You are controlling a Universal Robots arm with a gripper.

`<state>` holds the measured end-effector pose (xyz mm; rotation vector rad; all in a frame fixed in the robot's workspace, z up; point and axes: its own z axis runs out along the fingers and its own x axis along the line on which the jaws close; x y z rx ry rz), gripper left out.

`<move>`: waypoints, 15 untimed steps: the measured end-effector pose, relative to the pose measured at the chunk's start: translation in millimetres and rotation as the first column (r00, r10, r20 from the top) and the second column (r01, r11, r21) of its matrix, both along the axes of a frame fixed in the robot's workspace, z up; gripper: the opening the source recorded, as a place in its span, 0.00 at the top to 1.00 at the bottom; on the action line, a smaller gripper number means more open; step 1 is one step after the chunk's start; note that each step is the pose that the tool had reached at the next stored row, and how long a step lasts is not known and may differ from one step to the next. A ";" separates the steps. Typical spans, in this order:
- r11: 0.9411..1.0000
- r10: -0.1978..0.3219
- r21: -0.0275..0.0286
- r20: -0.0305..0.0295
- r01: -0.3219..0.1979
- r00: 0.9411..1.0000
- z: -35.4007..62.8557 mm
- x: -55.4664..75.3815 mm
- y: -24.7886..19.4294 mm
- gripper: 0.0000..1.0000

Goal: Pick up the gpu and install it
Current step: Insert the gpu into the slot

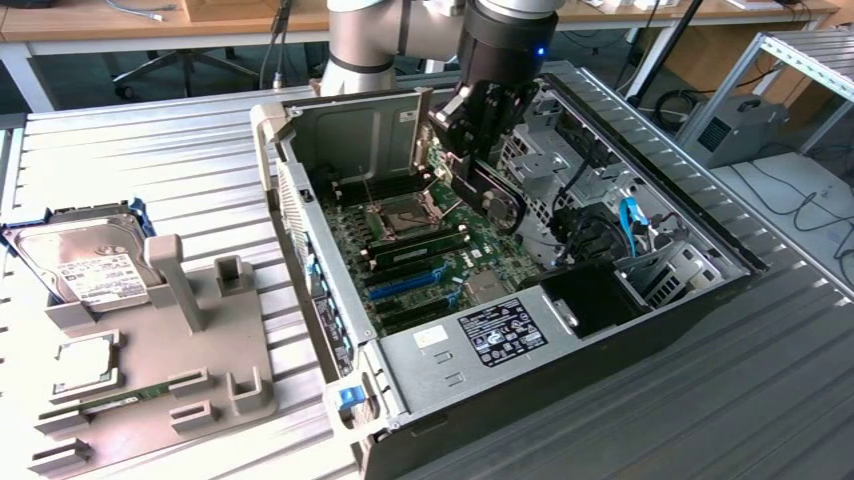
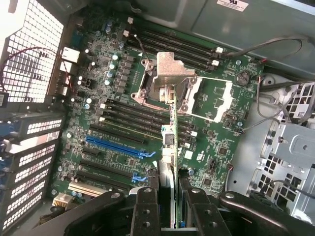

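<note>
Above motherboard (image 2: pixel 123 123): tool (image 2: pixel 169 196) clamps gpu (image 2: pixel 170 140); blue cable (image 1: pixel 627 218) nearby.

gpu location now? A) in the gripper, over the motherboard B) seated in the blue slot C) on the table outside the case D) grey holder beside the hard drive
A: the gripper clamps the gpu edge-on above the motherboard, inside the open case.

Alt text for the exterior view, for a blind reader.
The gripper holds the gpu over the motherboard inside an open computer case. A hard drive sits on a grey holder at the exterior view's left.
</note>
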<state>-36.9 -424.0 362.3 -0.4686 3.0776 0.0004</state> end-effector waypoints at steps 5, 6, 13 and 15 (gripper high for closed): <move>1.000 0.009 0.000 0.000 -0.009 1.000 -0.1 0.0 0.0 0.74; 1.000 0.011 0.000 0.000 -0.011 1.000 -0.1 0.0 0.0 0.74; 0.999 0.032 0.000 0.000 -0.032 0.999 -0.2 0.0 0.0 0.74; 0.999 0.036 0.000 0.000 -0.036 0.999 -0.2 0.0 0.0 0.74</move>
